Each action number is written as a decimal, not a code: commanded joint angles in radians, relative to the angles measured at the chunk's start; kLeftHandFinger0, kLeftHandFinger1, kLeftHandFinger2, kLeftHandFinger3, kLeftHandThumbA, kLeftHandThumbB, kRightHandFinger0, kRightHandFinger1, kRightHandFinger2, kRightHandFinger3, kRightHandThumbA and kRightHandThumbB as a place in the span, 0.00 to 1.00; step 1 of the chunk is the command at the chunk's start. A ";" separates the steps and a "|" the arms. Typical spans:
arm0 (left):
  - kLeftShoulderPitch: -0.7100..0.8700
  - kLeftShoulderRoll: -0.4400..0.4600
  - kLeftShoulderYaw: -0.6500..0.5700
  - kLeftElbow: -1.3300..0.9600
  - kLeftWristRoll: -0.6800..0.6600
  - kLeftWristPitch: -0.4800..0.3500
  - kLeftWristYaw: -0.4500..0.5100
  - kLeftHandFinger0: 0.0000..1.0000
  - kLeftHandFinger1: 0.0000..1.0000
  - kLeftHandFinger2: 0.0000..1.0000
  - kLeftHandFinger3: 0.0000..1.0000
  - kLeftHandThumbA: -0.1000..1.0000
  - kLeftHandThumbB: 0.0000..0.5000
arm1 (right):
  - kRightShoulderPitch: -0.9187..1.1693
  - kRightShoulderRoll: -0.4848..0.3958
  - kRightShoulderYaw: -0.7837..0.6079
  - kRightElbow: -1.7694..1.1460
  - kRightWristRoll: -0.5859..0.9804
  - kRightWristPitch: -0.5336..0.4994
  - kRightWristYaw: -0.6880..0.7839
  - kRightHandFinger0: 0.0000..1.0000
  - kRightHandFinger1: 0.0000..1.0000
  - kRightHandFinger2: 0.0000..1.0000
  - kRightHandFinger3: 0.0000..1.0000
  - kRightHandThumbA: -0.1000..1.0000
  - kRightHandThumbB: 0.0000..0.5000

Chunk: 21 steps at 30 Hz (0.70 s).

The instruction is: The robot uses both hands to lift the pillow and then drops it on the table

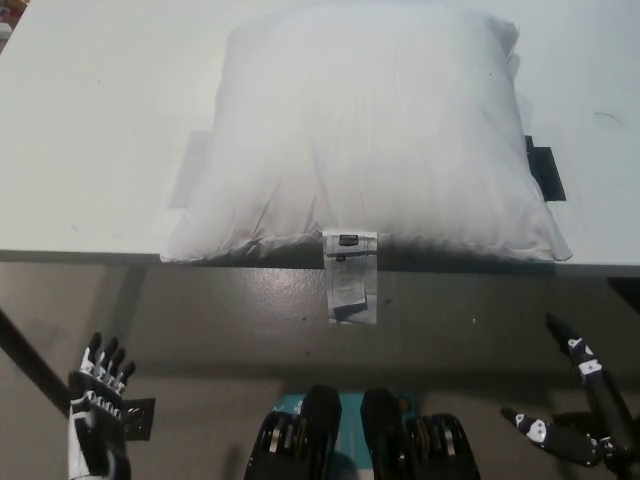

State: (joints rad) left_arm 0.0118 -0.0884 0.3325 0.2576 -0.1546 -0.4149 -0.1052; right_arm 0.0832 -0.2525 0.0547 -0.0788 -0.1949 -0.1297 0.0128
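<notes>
On the white table (90,120) lay one pillow (370,130), its near edge at the table's front edge and one label (351,277) hanging over it; both hands were low and well apart from it; left hand (97,410) and right hand (585,405) had fingers apart, holding nothing; judged advice: raise both together, take opposite sides evenly; two dark patches showed beneath.

The pillow (370,140) is soft matt white cloth with a label (352,275), perhaps paper, on a smooth matt table (90,130).
</notes>
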 commanded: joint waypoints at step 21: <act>-0.295 0.217 0.145 -0.367 0.123 -0.055 0.097 1.00 1.00 1.00 1.00 1.00 0.32 | -0.225 -0.059 -0.271 -0.320 -0.036 0.085 -0.044 1.00 1.00 1.00 1.00 0.97 0.88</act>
State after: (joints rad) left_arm -0.1980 0.0561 0.4677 -0.0745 -0.0755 -0.4349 -0.0627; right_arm -0.0609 -0.2829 -0.1783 -0.3319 -0.2694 -0.1112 -0.0271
